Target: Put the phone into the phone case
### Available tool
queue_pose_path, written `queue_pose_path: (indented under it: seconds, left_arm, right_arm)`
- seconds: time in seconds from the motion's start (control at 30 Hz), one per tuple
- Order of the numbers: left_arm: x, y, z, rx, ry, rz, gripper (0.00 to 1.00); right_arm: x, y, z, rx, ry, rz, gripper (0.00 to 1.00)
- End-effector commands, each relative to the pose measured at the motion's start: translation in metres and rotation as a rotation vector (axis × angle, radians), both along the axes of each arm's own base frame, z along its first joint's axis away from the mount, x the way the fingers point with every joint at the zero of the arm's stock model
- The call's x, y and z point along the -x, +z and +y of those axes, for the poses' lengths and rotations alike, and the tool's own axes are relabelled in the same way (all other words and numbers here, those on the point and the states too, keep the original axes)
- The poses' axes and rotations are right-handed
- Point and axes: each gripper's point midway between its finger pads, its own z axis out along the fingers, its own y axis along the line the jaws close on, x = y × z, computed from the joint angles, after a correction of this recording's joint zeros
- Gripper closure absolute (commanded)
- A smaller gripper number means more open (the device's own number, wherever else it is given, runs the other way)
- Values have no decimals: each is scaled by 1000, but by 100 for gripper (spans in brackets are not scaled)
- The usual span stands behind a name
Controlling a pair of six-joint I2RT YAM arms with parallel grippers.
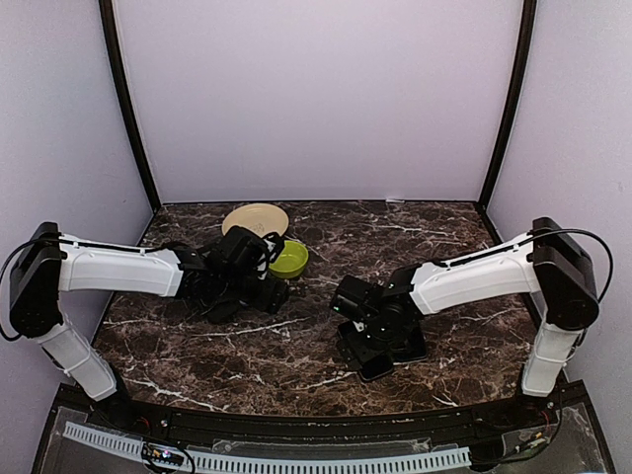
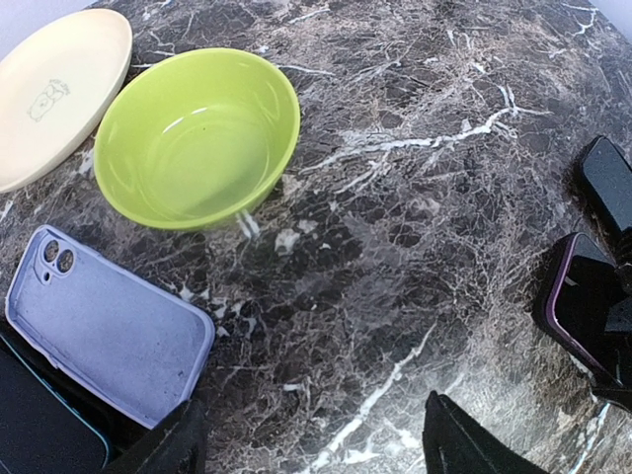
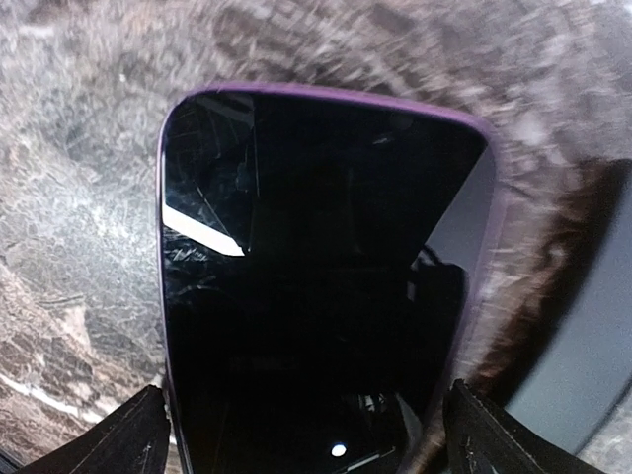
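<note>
The phone case (image 2: pixel 109 326) is pale lavender and lies open side up on the marble, its camera cutout at the far left corner. My left gripper (image 2: pixel 316 444) is open over bare marble just right of the case, holding nothing. A black phone (image 3: pixel 316 267) with a purple rim lies flat under my right gripper (image 3: pixel 306 439), whose fingers (image 3: pixel 109 439) stand wide apart at the phone's two long edges. That gripper is open. The overhead view shows this phone (image 1: pixel 375 367) near the front right and the left gripper (image 1: pixel 275 293) near the bowl; the case is hidden there.
A lime green bowl (image 2: pixel 197 133) and a cream plate (image 2: pixel 54 89) sit just beyond the case. A dark phone with a teal edge (image 2: pixel 39 425) lies partly under the case. Another black phone (image 2: pixel 607 183) lies beside the purple-rimmed one (image 2: pixel 583 306).
</note>
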Motion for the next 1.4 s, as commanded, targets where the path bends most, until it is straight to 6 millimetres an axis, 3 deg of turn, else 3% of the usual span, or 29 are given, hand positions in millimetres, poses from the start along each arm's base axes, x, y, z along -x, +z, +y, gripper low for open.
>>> queue_pose_path:
  seconds: [0.0, 0.2, 0.4, 0.5, 0.63, 0.7, 0.73, 0.77, 0.8, 0.9, 1.1, 1.17, 1.23, 1.3, 1.37]
  left_arm:
    - [-1, 11, 0, 12, -3, -9, 23]
    - [-2, 12, -1, 12, -5, -10, 23]
    - [-4, 12, -5, 1, -5, 3, 24]
    - [-3, 14, -10, 24, -12, 13, 25]
    - [4, 31, -25, 149, -69, 0, 25]
    - [19, 52, -43, 307, -162, -6, 23]
    - [23, 67, -47, 404, -178, -47, 23]
    - [37, 60, -49, 447, -214, -20, 20]
    - [38, 88, -56, 568, -233, -83, 17]
    - [64, 115, -69, 744, -324, -150, 4]
    - [88, 154, -92, 858, -404, -229, 1]
    - [85, 160, -94, 875, -383, -245, 3]
    - [80, 164, -92, 881, -358, -266, 13]
    - [80, 167, -93, 887, -361, -282, 35]
    - [80, 169, -96, 884, -377, -281, 45]
  right_arm:
    - [3, -20, -3, 24, -4, 25, 7]
    - [4, -36, -18, 105, -13, 10, 32]
    - [-3, -30, -18, 163, 5, -51, 55]
    - [-9, -16, -8, 118, 14, -102, 65]
    - [-20, 24, 19, -45, 33, -216, 80]
    - [-28, 53, 31, -152, 36, -308, 90]
    - [-30, 68, 36, -205, 36, -367, 90]
    - [-33, 87, 40, -259, 32, -431, 90]
    - [-34, 104, 44, -309, 33, -490, 90]
    - [-33, 150, 53, -452, 33, -648, 90]
    - [-31, 200, 64, -548, 42, -830, 92]
    - [-24, 214, 70, -581, 69, -871, 92]
    - [-19, 224, 75, -608, 95, -896, 92]
    - [-15, 230, 78, -618, 116, -911, 92]
    - [-13, 232, 80, -619, 128, -917, 92]
